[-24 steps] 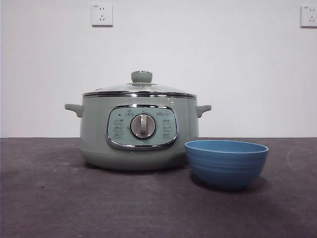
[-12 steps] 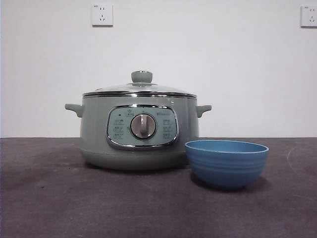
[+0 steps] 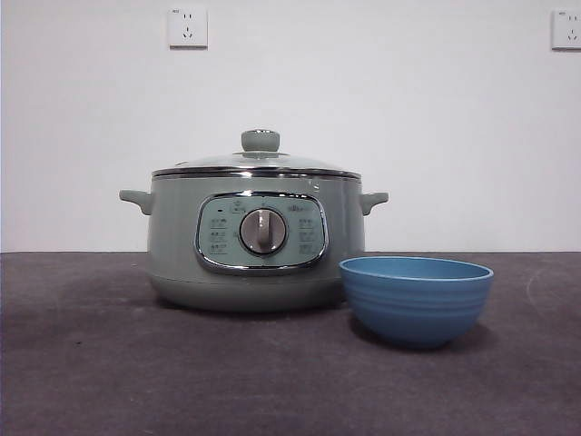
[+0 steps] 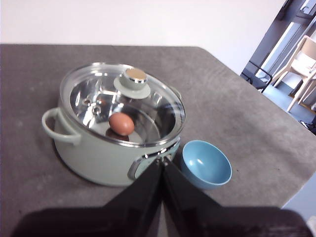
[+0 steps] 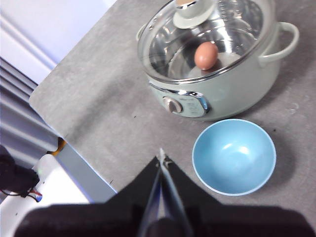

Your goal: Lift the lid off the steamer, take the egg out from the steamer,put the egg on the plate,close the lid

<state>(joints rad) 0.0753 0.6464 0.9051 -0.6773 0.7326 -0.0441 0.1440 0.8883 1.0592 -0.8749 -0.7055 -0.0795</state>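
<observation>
1. We see the steamer (image 3: 257, 238) standing on the dark grey bench (image 3: 109, 372), its control panel and silver dial (image 3: 262, 231) facing the front camera.
2. The lid (image 3: 257, 162) sits closed on the steamer, its pale-green knob (image 3: 260, 140) upright at the centre.
3. From the front view we cannot see inside the pot; only the wrist views look down through the glass.
4. Through the lid we make out a brown egg (image 4: 121, 124) lying on the shiny steel floor of the pot, partly blurred by reflections.
5. The plate (image 3: 416, 298), a deep sky-blue bowl, stands on the bench just beside the steamer's front, apart from it, and nothing lies in it.
6. In the right wrist view the steamer's far rim and part of the knob are cut off by the picture's edge.
7. The left pincer (image 4: 162, 165) hangs above the bench, well clear of the pot, its two black jaws pressed together and grasping nothing.
8. The right pincer (image 5: 161, 160) likewise hovers high over the bench near the bowl, jaws clenched on nothing.
9. Neither arm shows in the front view.
10. Two wall sockets (image 3: 187, 27) sit on the white wall behind; the second one is cut off at the edge.
</observation>
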